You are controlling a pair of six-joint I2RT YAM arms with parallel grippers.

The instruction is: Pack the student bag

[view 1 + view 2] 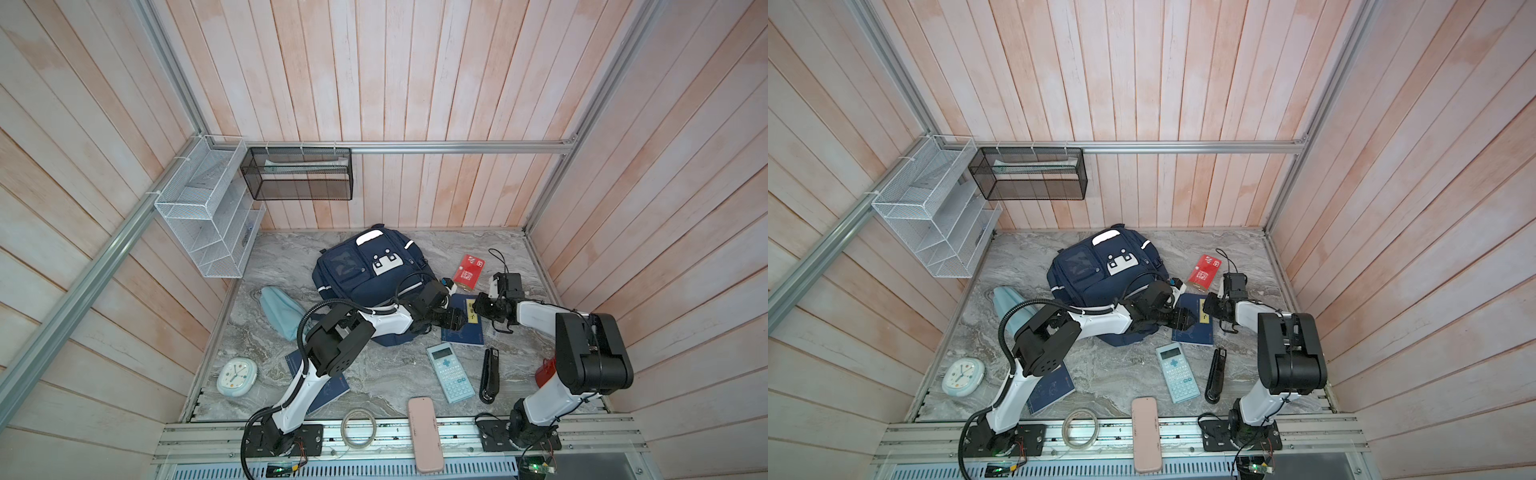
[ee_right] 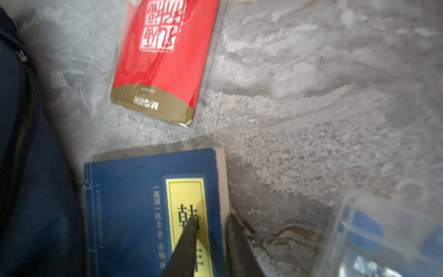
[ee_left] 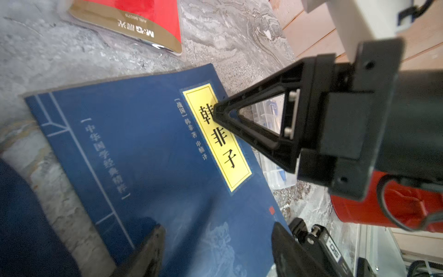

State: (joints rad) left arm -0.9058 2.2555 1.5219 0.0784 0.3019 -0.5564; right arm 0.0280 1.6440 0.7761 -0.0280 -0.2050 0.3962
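At blue book (image 2: 124, 215) edge, right pincer (image 2: 213, 220) astride

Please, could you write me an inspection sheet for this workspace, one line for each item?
Surface: grey marble-patterned tabletop.
Job's things: navy-blue fabric backpack lies front up; blue softcover book with yellow label beside it.
Clutter: light-blue calculator, black stapler, flat red packet, long pink case, round pale clock.
Grippers: left gripper open over the book; right gripper at its edge, one finger on the cover, grip unclear.
Cables: black corrugated hose arches over left arm.
Surroundings: wooden plank walls, white wire rack, black mesh basket.
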